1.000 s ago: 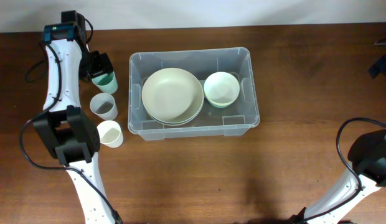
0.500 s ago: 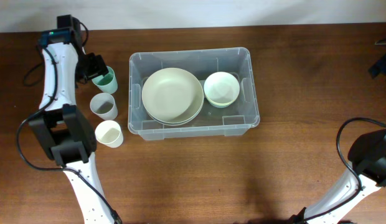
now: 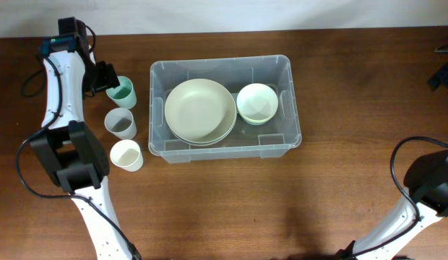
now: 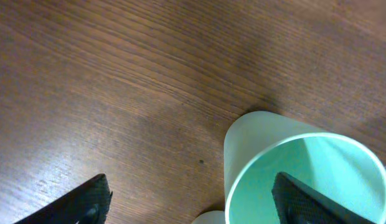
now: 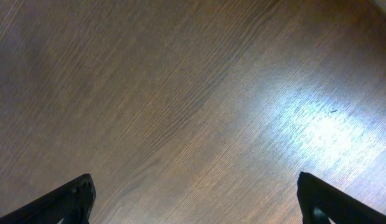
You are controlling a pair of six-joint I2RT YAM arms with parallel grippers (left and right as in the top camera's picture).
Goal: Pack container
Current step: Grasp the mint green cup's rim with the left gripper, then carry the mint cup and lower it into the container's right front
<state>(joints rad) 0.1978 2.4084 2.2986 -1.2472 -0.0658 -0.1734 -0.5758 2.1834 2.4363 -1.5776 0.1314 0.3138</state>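
The container [image 3: 221,61] is a clear rectangular bin at the table's middle. It holds stacked pale green plates [image 3: 200,110] on its left and a pale green bowl [image 3: 257,102] on its right. Three cups stand in a column left of it: a green cup [image 3: 123,92], a grey cup [image 3: 121,123] and a white cup [image 3: 127,155]. My left gripper [image 3: 103,75] is open at the green cup's left side. In the left wrist view the green cup [image 4: 305,168] sits under the right finger of the left gripper [image 4: 193,205]. My right gripper [image 5: 193,199] is open over bare wood.
The right gripper [image 3: 444,72] shows at the far right edge in the overhead view. The table's back edge runs along the top. Both arm bases stand at the front corners, with cables beside them.
My left gripper has moved a little to the left, still partly over the green cup. The cup stays standing in place. The right arm has not moved.
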